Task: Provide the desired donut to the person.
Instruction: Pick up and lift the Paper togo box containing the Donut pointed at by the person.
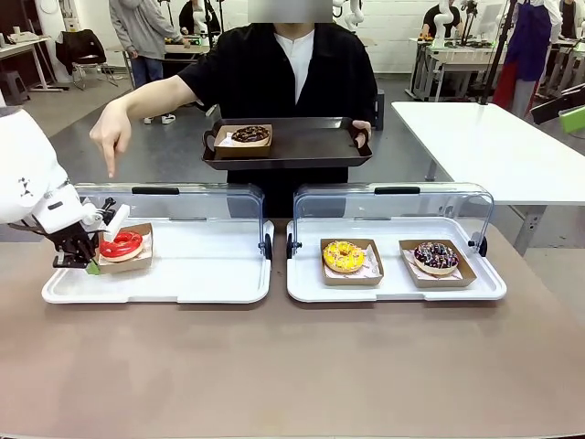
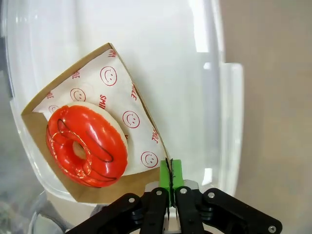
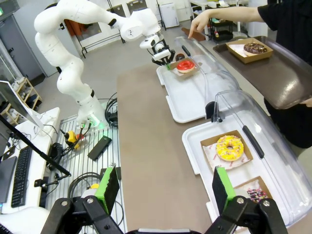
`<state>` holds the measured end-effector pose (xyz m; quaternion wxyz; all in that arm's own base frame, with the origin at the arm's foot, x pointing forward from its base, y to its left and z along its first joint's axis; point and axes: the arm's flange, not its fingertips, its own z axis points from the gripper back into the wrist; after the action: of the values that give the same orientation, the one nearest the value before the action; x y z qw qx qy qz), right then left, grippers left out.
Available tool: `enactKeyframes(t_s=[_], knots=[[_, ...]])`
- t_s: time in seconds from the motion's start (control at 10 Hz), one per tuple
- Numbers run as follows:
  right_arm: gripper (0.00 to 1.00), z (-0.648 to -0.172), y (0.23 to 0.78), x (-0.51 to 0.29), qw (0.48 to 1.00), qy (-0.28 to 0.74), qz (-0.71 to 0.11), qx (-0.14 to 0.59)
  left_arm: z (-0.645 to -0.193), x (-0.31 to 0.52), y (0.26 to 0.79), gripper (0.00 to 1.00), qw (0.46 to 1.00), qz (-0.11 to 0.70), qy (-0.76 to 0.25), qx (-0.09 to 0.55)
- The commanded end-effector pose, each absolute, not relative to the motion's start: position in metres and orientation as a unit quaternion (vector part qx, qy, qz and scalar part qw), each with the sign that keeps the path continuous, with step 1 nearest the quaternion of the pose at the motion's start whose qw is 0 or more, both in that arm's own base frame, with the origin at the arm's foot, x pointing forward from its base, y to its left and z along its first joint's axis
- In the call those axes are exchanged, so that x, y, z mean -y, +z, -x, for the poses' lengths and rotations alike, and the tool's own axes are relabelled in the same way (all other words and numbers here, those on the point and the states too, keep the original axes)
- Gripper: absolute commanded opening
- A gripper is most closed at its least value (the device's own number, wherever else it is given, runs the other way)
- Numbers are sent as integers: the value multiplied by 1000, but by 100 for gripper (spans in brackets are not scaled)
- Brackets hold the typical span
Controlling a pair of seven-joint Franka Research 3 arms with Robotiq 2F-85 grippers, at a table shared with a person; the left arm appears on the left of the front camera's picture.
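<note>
One corner of brown card tray w/ red-glazed donut sits clamped in left pincer, donut just ahead.

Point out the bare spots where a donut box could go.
Black tray: bare right of the chocolate donut. Left white tray: bare right of the red donut box, which the left gripper pinches. Right white tray is crowded: yellow donut, sprinkled donut.
</note>
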<state>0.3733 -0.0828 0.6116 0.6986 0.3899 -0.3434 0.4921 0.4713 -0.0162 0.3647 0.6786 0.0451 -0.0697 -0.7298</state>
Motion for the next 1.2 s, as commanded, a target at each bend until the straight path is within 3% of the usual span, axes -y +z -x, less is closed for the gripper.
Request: enactKeyframes(t_s=[0.0,0.2,0.5,0.7,1.1], knots=[[100,-373,612,82,694,495,-392,346,-431,23,416,0,635,-28,-770,52],[100,-373,612,82,694,495,-392,346,-393,36,457,0,617,0,-787,19],[100,-373,612,82,694,495,-392,346,-336,60,518,0,594,28,-803,43],[100,-373,612,82,694,495,-392,346,-314,75,560,0,584,3,-809,70],[100,-373,612,82,694,495,-392,346,-352,92,610,0,615,-12,-783,89]])
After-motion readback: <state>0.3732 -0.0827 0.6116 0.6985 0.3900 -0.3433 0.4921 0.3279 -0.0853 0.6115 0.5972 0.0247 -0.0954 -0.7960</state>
